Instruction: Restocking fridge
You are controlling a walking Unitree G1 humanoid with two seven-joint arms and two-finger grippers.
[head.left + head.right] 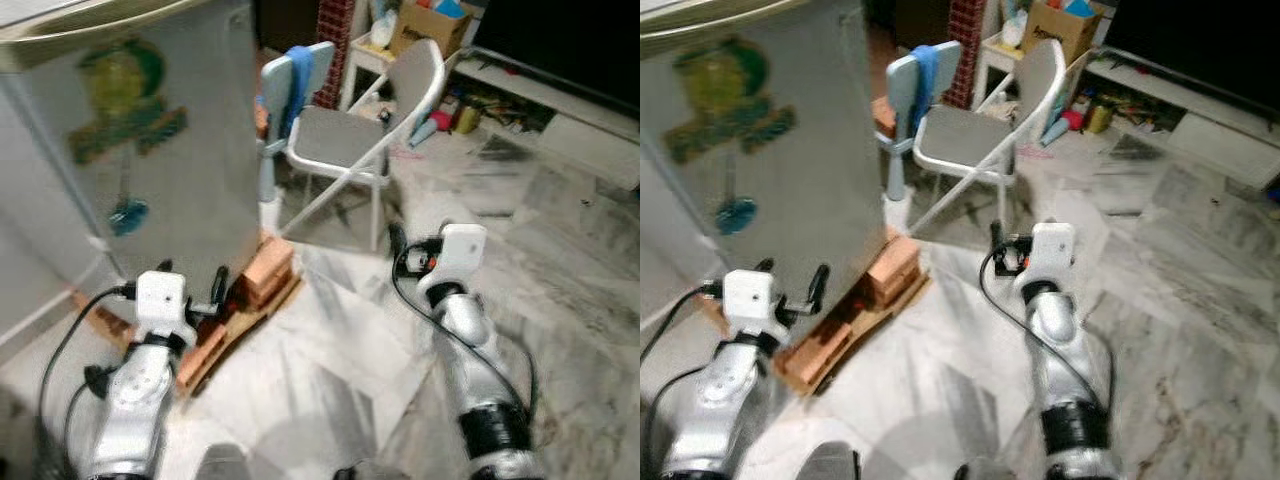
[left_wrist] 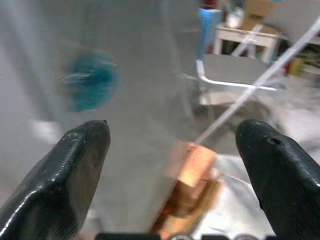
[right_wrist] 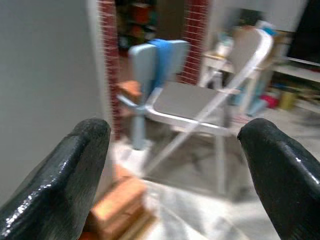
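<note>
grey marble floor, fridge on bricks, folding chair beside.

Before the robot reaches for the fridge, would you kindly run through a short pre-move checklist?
1. Left gripper open, holding nothing: ok.
2. Right gripper open, holding nothing: ok.
3. Grey fridge with the green sticker within reach: ok.
4. Fridge door handle located: cannot tell.
5. Grey folding metal chair apart from both arms: ok.
6. Orange bricks under the fridge's corner near the left gripper, a snag risk: not ok.
</note>
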